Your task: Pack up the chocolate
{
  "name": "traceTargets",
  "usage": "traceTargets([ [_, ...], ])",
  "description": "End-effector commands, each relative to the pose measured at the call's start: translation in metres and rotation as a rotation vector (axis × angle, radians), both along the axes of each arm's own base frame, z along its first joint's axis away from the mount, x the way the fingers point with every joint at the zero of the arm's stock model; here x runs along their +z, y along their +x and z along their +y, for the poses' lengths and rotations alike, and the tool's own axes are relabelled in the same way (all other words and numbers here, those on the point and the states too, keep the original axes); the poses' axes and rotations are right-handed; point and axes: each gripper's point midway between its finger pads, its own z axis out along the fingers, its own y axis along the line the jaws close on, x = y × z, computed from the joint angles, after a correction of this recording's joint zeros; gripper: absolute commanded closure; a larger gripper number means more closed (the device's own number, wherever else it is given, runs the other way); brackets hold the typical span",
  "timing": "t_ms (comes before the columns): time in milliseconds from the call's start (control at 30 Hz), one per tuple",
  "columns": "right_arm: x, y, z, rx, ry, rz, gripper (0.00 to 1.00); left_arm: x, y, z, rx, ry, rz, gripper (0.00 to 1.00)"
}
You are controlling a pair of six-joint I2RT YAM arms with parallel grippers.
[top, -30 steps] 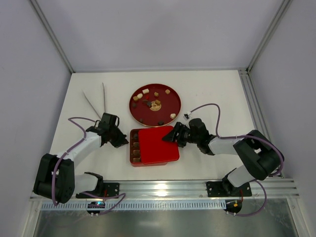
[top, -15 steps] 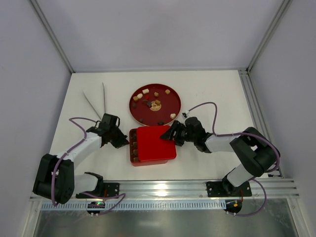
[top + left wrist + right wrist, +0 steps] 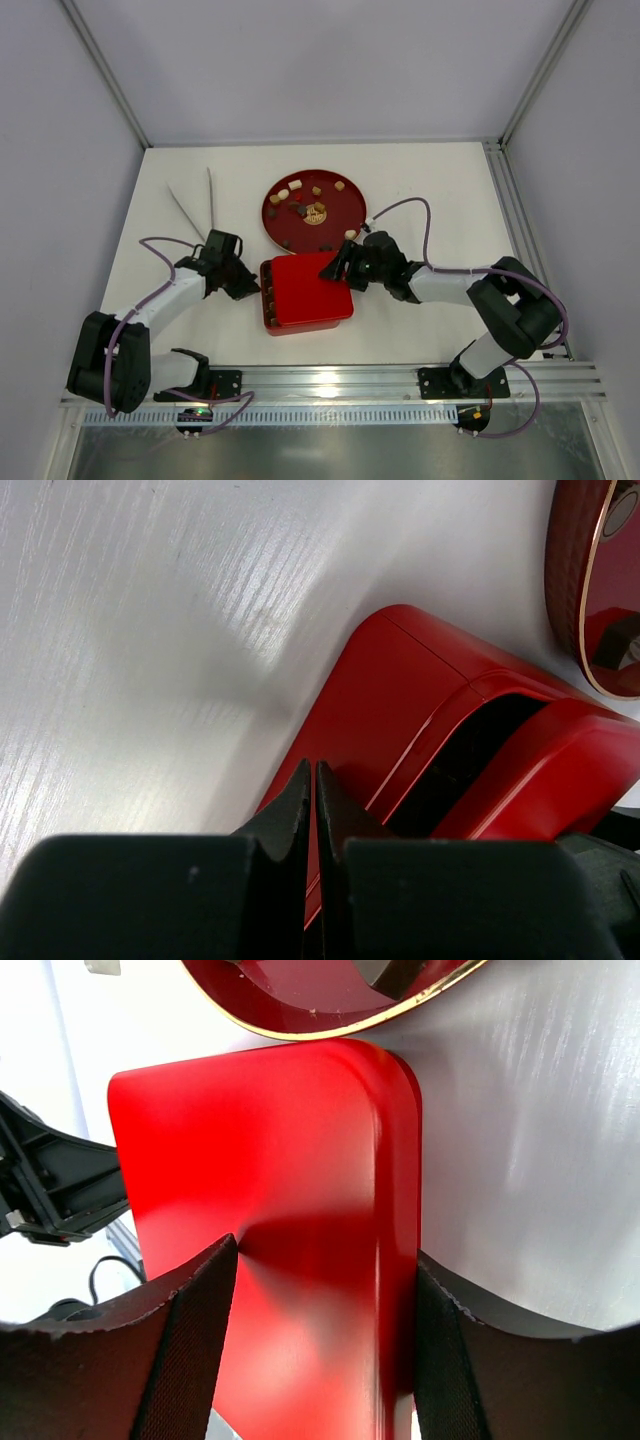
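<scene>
Nearest the arm bases, the red tray (image 3: 267, 312) is almost wholly covered by the flat red lid (image 3: 310, 292). Only a strip along its left side is left bare, and a column of chocolate (image 3: 271, 290) is seen there in the cells. The left gripper (image 3: 243, 283), its fingers closed on nothing, is set at the tray's left wall, seemingly in touch with it, and is judged to serve as a stop. The right gripper (image 3: 336, 264) is placed at the lid's far right corner with its fingers spread, one over the top face and one outside the edge; no clamping of the lid is shown. The step in hand is judged to be the seating of the lid. To be done well, the lid should be pushed leftward, flat and square to the tray. The brace should be held firm so that the tray is not shoved along, and downward pressure should be saved until the edges are aligned. Farther off, more chocolate is scattered on the round red plate (image 3: 265, 205), so the packing is judged unfinished. Beyond, at the far left, two white sticks (image 3: 195, 205) are lying.
</scene>
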Motion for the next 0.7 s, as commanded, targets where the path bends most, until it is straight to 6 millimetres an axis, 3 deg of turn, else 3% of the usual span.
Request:
traceTargets([
  [0,-0.001,-0.001,0.007,0.027,-0.046,-0.022,0.36,0.010,0.008,-0.014,-0.032,-0.053,-0.040,0.99],
  [667,0.008,-0.005,0.023,0.084,-0.109,-0.083,0.29,0.011,0.011,-0.021,-0.061,-0.057,-0.042,1.00],
])
